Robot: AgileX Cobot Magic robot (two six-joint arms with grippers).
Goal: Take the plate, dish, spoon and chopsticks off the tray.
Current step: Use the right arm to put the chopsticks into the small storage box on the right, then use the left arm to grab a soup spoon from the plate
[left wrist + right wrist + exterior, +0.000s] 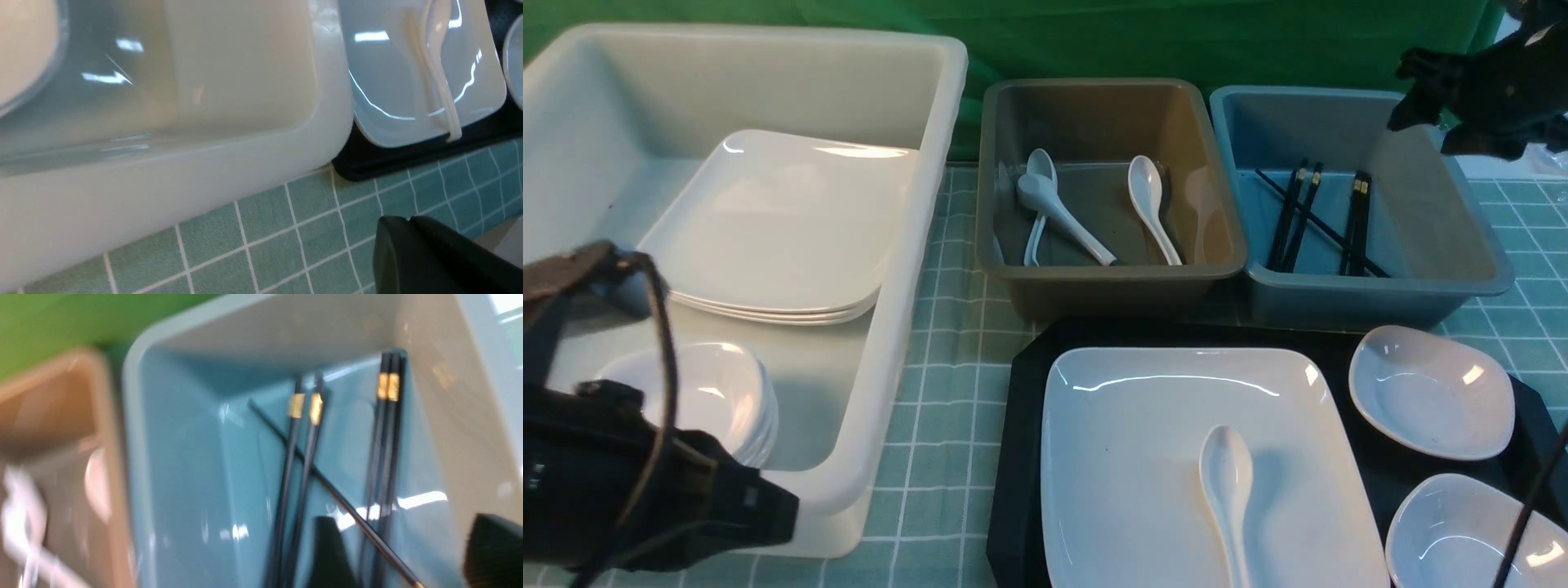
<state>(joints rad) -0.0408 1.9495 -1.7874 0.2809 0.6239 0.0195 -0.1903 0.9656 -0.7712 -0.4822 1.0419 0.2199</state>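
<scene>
The large white plate (1135,506) is lying flat on the black tray (1021,490), with the white spoon (1227,469) resting on it. Two small white dishes, a farther dish (1433,400) and a nearer dish (1474,527), are sitting on the tray to the plate's right. Black chopsticks (288,473) are lying in the blue tub (1380,286) behind the tray, beside the brown tub (1119,273) with its spoons.

The front view is cutting off the spoon's handle, while the left wrist view is showing its end reaching past the plate's rim over the tray. The right wrist view is revealing the gold bands and one chopstick crossing others, its own band at the opposite end.

The left arm is reaching in low from the left of the tray, over the white tub's (874,433) near side; its gripper (408,222) is closed and empty. Behind and right of the tray, the right arm is hovering by the blue tub, its gripper (404,528) standing open, fingers well apart, holding nothing.
</scene>
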